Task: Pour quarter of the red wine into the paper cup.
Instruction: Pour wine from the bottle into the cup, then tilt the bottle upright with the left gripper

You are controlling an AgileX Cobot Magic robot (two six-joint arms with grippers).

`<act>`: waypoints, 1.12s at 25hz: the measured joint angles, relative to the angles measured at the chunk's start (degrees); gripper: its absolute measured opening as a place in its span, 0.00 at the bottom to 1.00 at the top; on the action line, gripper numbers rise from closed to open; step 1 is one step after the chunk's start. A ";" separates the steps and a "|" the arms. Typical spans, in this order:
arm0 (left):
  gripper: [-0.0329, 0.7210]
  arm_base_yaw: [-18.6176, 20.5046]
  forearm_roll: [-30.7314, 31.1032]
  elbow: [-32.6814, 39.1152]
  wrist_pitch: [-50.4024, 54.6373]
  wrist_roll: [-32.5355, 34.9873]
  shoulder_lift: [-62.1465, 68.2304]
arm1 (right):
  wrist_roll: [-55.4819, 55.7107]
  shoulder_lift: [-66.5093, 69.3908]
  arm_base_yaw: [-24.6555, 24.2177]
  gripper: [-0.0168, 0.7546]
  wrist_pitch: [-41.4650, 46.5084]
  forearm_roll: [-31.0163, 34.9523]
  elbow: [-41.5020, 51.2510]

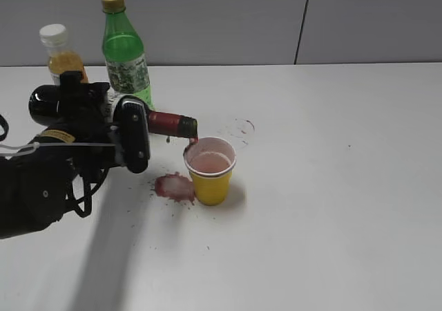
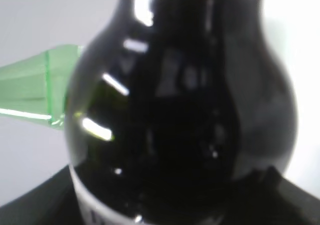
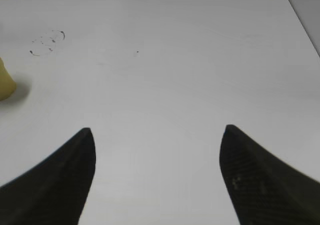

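Outside, the left gripper (image 1: 128, 139) was clamped around the red wine (image 1: 148, 122) bottle, held nearly level with its red neck over the paper cup (image 1: 210, 170), which held pinkish liquid. A red puddle (image 1: 175, 186) lay on the table (image 1: 331, 186) touching the cup's left side; a green bottle (image 1: 125, 48) and an orange juice bottle (image 1: 63, 54) stood behind. The left wrist camera showed dark glass (image 2: 180, 115) up close and part of the green bottle. Only the right wrist view showed the right gripper (image 3: 156, 177), spread wide over bare table, holding nothing.
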 joint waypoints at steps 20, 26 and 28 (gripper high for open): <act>0.77 -1.09 -1.26 -1.80 -0.75 4.42 1.68 | 0.00 0.00 0.00 0.78 -0.06 0.00 0.00; 0.77 -1.09 -1.26 -1.87 -0.75 4.49 1.68 | 0.00 0.00 0.00 0.78 -0.06 0.00 0.00; 0.77 -1.09 -1.28 -1.91 -0.75 4.49 1.68 | 0.00 0.00 0.00 0.78 -0.06 0.00 0.00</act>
